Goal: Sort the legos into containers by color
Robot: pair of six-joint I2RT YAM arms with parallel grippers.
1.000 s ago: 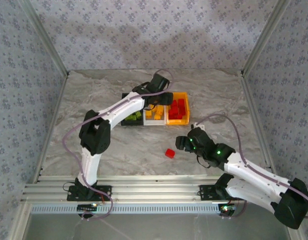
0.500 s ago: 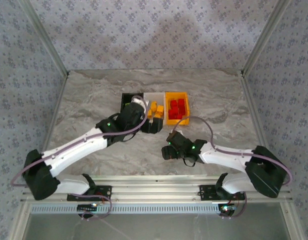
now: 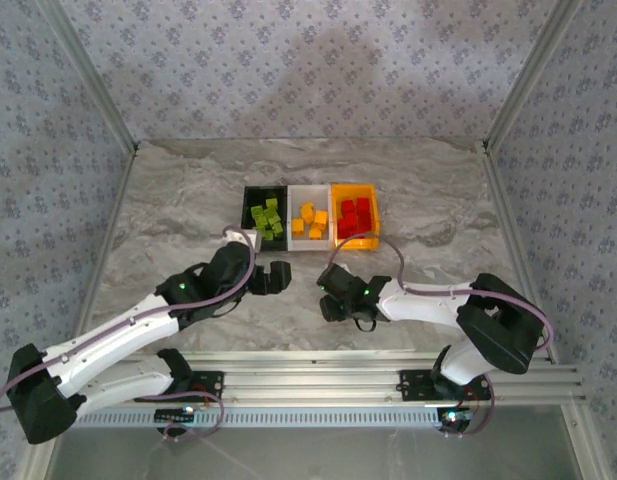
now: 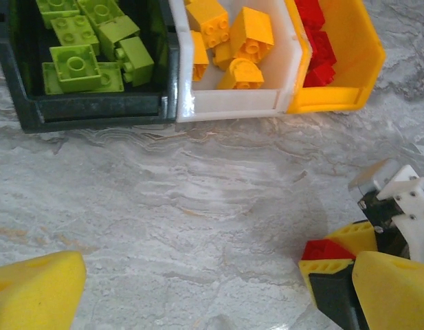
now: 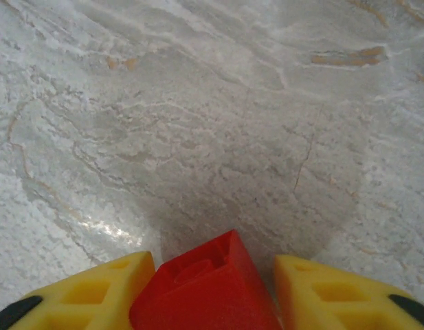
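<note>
- Grey-veined marble counter (image 3: 178, 200), boxed in by blue-patterned walls (image 3: 288, 70).
- From above: three bins in a row at mid-counter, touching side to side.
- Black bin (image 3: 245, 215) on the left with lime bricks (image 3: 266, 217); white bin (image 3: 308, 193) in the middle with orange bricks (image 3: 310, 220); orange-yellow bin (image 3: 358, 243) on the right with red bricks (image 3: 354, 217).
- Left tool (image 3: 276, 278) near the bins, on their near side. In its own wrist view, yellow pads (image 4: 33, 289) wide apart, counter between, with the right tool's tip and a red brick by the right pad.
- Right tool (image 3: 328, 298) just to the right of it, too dark from above to read the jaws.
- Up close in the right wrist view: clamped on a single red brick (image 5: 208, 289), low over the counter.
- That brick also at the lower right of the left wrist view, pinched in the right tool. Whether touching the counter, cannot tell.
</note>
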